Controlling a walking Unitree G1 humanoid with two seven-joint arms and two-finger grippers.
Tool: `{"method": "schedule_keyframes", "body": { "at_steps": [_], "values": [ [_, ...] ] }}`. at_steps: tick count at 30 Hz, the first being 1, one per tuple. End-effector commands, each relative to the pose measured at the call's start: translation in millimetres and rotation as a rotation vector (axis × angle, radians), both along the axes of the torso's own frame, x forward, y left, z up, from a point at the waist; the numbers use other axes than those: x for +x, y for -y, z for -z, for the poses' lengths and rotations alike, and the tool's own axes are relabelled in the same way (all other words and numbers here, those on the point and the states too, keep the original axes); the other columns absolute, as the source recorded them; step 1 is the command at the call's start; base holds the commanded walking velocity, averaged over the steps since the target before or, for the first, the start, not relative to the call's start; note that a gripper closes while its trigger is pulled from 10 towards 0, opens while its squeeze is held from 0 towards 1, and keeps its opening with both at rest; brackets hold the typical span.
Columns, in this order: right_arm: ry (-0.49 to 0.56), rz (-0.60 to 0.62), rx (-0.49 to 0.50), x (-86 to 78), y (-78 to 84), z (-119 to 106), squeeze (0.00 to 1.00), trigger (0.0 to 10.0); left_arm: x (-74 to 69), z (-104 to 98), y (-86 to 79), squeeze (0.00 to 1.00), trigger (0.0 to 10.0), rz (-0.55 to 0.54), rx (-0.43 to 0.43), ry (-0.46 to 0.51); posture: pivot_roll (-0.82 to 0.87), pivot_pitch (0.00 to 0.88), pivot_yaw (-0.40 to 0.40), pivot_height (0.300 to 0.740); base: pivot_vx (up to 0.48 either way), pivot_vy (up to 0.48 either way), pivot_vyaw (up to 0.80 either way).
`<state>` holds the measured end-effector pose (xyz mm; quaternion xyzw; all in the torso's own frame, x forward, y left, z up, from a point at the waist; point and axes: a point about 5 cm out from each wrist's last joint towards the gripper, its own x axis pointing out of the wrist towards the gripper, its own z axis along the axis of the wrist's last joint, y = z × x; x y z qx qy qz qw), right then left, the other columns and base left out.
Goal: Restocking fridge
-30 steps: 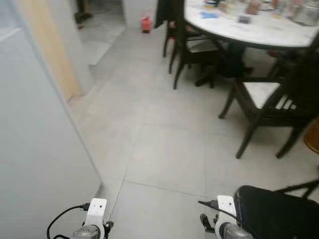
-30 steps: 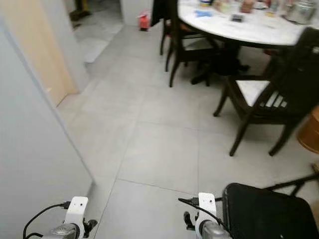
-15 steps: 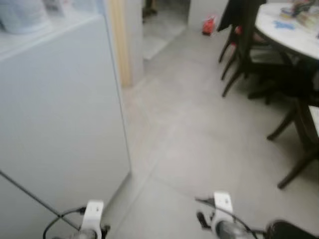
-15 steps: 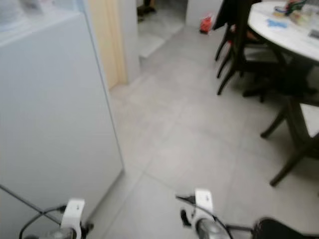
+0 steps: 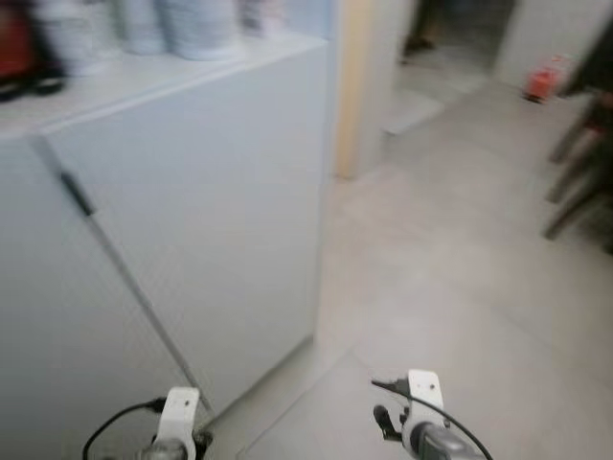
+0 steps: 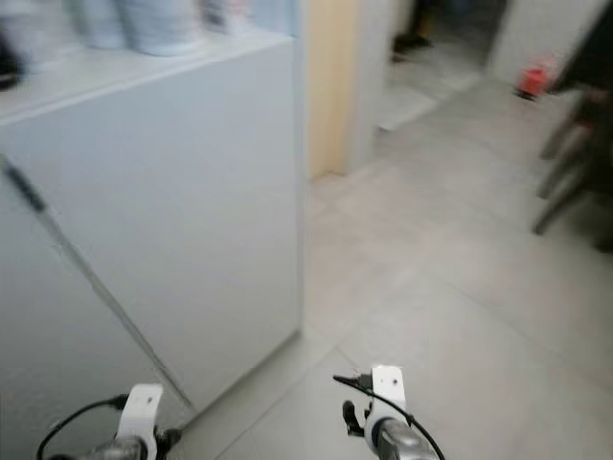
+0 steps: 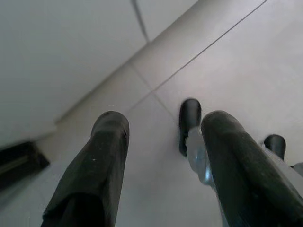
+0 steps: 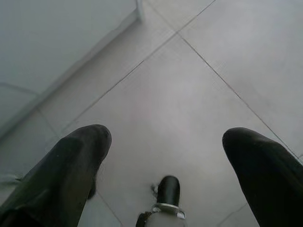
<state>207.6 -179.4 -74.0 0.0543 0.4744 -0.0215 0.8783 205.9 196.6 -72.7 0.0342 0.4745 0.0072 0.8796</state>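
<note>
- Collision is our first worry — the white cabinet (image 5: 172, 220) stands close on our left, its outer corner reaching toward the floor just ahead of the left hand (image 7: 161, 156), and a careless turn or step could clip that corner with the arm or shoulder.
- Blur is the second — both head views are smeared, so we judge that any reach made now would be badly aimed; we would want the picture steady before moving an arm.
- Both hands carry nothing: the left hand hangs low over the grey tiled floor (image 5: 460, 278) with its two black fingers (image 7: 94, 165) parted, and the right hand (image 8: 163, 156) hangs likewise with fingers spread wide.
- Nothing to restock is in either hand, so we judge the task has hardly begun — the cabinet doors look shut, a dark seam (image 5: 124, 278) running slantwise down the front between them.
- Jars or canisters (image 5: 196, 24) stand on the cabinet's top, too blurred to name; a knock against the cabinet might shake them.
- Beyond the cabinet a pale wooden door frame (image 5: 352, 86) opens on another room, with a small red thing (image 5: 542, 80) on the floor further back.
- Dark chair legs (image 5: 575, 192) stand at the far right, well apart from us; the floor between is bare.
</note>
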Motion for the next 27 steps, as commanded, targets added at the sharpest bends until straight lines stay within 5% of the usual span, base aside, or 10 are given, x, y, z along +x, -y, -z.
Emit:
{"method": "schedule_keyframes", "body": {
  "at_steps": [1, 27],
  "values": [
    [-0.008, 0.001, 0.007, -0.6, -2.7, 0.7, 0.00, 10.0, -4.5, 1.6, -5.9, 0.00, 10.0, -0.012, 0.008, -0.020, 0.01, 0.000, -0.006, 0.740, 0.000, 0.000, 0.80],
    [-0.008, 0.005, 0.009, 2.0, -1.1, -0.8, 0.00, 10.0, -1.1, -0.1, -5.9, 0.00, 10.0, -0.008, 0.032, -0.012, 0.03, 0.000, -0.027, 0.740, 0.000, 0.000, 0.80]
  ]
}}
